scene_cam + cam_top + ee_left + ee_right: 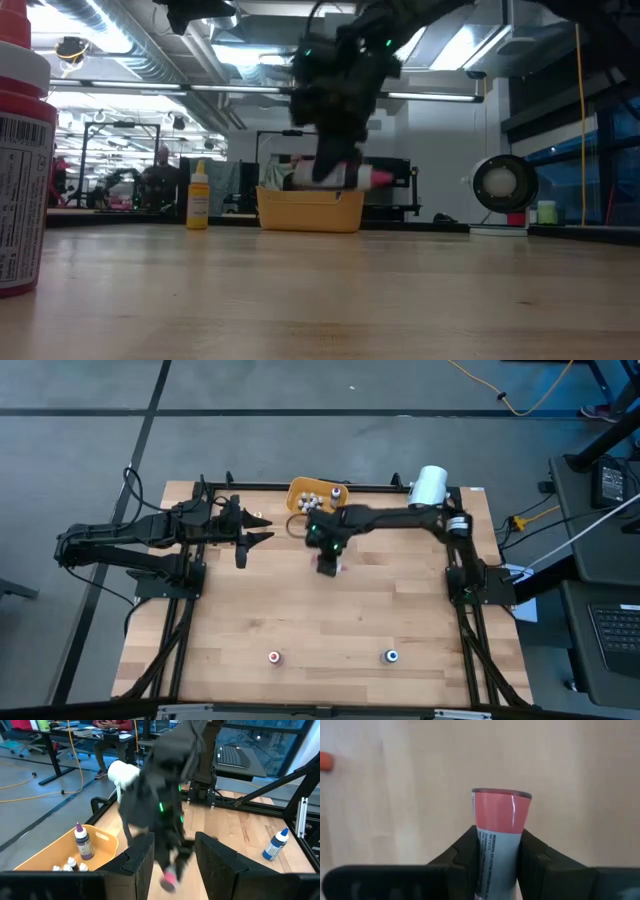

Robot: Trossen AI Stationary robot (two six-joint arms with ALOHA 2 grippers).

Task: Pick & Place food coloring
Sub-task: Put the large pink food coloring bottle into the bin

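Here, pink-capped bottle [499,840] pinched between right gripper [497,855] fingers, above table.

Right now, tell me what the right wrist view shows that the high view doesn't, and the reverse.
Only the right wrist view: the right pincer's fingers pressed on both sides of a pink-capped bottle, with its label print readable.

Only the high view: the orange bowl holding small bottles, the white cylinder, two bottles standing near the table's front edge, and the left pincer waiting beside the bowl.

Both: the right pincer over bare wood with the pink-capped bottle.
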